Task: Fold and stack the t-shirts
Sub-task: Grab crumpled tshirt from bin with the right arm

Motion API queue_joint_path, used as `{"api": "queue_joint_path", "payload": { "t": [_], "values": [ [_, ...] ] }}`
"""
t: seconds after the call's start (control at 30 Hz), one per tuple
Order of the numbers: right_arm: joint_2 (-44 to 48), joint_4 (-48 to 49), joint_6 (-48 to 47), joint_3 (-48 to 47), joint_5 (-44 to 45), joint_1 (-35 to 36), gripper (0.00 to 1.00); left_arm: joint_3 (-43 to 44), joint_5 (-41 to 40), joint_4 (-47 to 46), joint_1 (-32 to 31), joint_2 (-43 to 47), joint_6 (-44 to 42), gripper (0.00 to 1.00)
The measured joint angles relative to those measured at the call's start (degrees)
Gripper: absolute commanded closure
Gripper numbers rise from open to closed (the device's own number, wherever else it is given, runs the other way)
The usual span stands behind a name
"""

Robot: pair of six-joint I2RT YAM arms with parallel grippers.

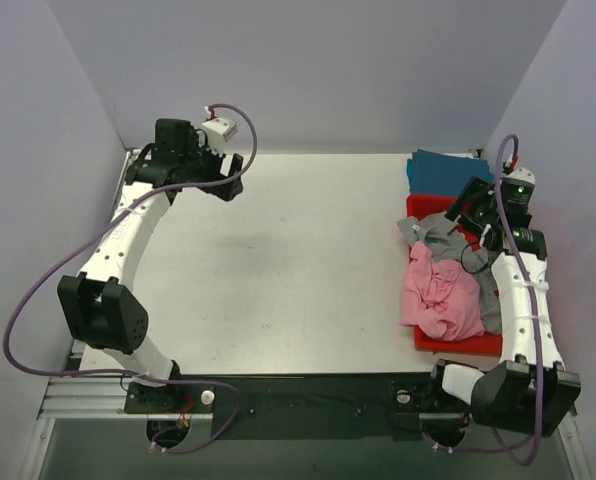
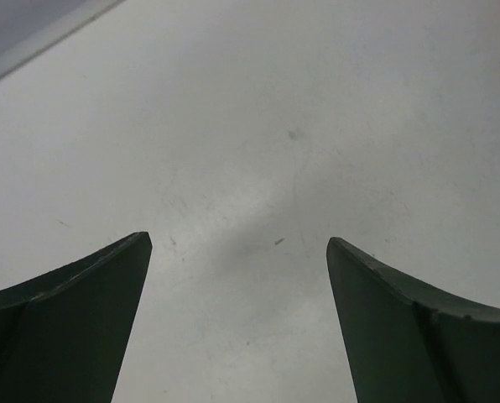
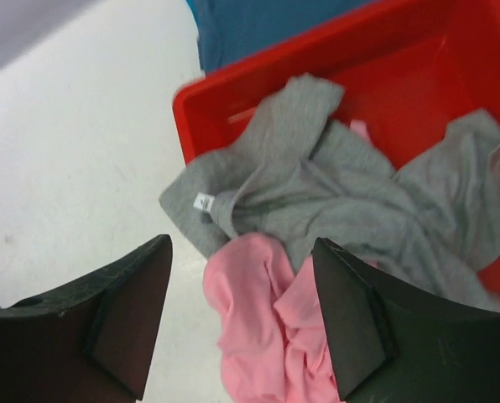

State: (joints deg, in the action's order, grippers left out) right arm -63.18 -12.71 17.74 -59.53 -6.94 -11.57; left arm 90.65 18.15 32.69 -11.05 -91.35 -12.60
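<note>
A crumpled pink t-shirt [image 1: 440, 293] and a grey t-shirt [image 1: 436, 231] lie in a red bin and spill over its left rim. A teal-blue t-shirt [image 1: 446, 166] lies folded behind the bin. My right gripper [image 1: 465, 216] hangs over the bin, open and empty; in the right wrist view it [image 3: 242, 243] is above the pink shirt [image 3: 271, 327], with the grey shirt [image 3: 317, 185] and the teal shirt [image 3: 258, 25] beyond. My left gripper [image 1: 221, 178] is open and empty over bare table at the far left [image 2: 239, 242].
The red bin [image 1: 456, 343] stands at the table's right edge, near the right wall. White table [image 1: 278, 270] spreads between the arms. Purple cables loop off both arms. Walls close in at the left, back and right.
</note>
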Motion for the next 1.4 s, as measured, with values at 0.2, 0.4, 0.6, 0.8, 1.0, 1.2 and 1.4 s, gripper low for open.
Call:
{"api": "queue_joint_path", "payload": {
  "t": [0.2,0.4,0.6,0.8,1.0,1.2,1.4],
  "values": [
    [-6.4,-13.3,4.0,1.0,-2.3,2.9,0.36,3.2,3.4,18.0,0.0,-3.5,3.1,0.06],
    [-11.7,-16.2,4.8,1.8,-1.2,10.2,0.48,-9.2,3.9,21.9,0.6,0.7,6.4,0.06],
    [-15.6,-16.3,3.7,2.9,5.4,12.0,0.88,-11.0,4.0,21.8,1.5,3.4,8.2,0.06],
    [-14.9,-16.5,1.6,2.9,9.1,13.9,1.00,-10.9,4.9,20.7,1.5,3.8,9.6,0.06],
    [-7.7,-23.1,-0.5,-4.5,14.6,14.0,1.00,-9.9,5.1,20.6,1.5,3.7,10.0,0.06],
    [0.1,-22.4,-7.5,-27.9,15.7,13.9,1.00,-3.2,6.4,20.2,2.3,2.6,10.3,0.06],
    [0.4,-9.3,-7.9,-49.2,-3.9,15.2,1.00,4.6,7.8,18.0,5.1,0.3,11.6,0.06]
  ]
}}
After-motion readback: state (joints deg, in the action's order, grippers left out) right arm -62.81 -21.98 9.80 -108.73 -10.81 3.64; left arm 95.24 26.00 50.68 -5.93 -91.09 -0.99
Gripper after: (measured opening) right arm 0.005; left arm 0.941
